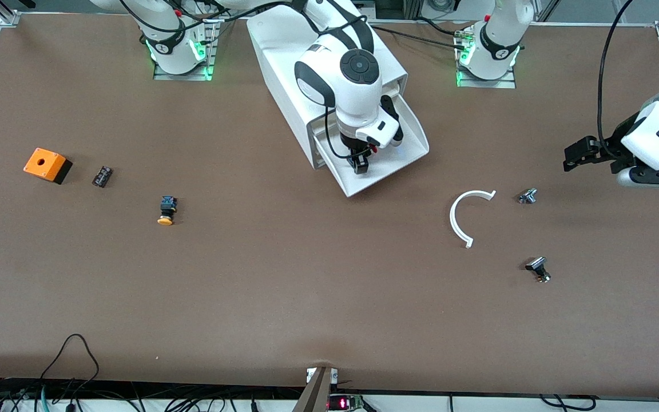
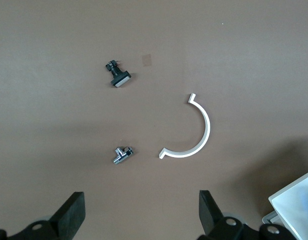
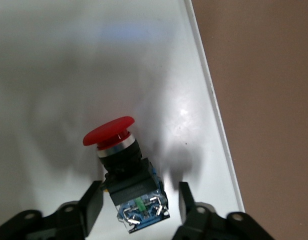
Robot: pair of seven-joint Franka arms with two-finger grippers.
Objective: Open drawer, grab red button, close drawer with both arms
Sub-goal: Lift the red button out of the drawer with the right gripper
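On my tabletop (image 1: 284,274) the white cabinet (image 1: 284,63) has its drawer (image 1: 404,150) pulled out. My right gripper (image 3: 138,205) is down in it, jaws part open around the red button's (image 3: 116,145) dark body, one finger (image 3: 91,202) touching. My left gripper (image 2: 141,215) waits, jaws wide and empty, over the white C-shaped clip (image 2: 196,135).

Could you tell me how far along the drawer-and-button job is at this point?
Done: the shallow white drawer stands pulled out of the big white cabinet. In hand: the right gripper is inside it, its fingers either side of the red-capped button. Left: lifting it out and closing the drawer. The left gripper waits open over the table.
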